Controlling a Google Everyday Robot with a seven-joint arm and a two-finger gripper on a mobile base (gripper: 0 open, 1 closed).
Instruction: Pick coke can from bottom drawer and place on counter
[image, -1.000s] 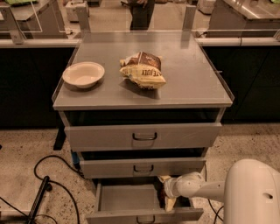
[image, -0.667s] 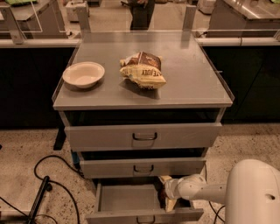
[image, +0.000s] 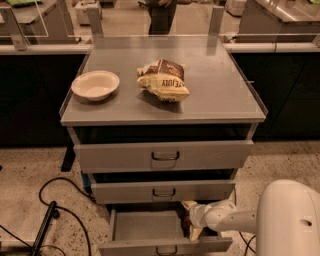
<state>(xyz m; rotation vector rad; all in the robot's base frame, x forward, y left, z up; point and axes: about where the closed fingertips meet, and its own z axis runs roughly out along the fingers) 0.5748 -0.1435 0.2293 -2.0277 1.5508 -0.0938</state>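
The bottom drawer (image: 145, 227) is pulled open below two grey drawers of like front, its handle (image: 166, 248) at the frame's lower edge. My gripper (image: 192, 220) reaches from the right into the drawer's right end. A small dark reddish shape, the coke can (image: 184, 222), sits right at the gripper and is mostly hidden by it. I cannot tell whether the can is held. The counter (image: 220, 95) is the grey cabinet top above.
A white bowl (image: 95, 84) and a yellow-brown chip bag (image: 163, 80) lie on the counter. My white arm body (image: 290, 220) fills the lower right. Black cables (image: 55, 210) run over the speckled floor at the left. A glass-panelled ledge (image: 270, 47) runs behind.
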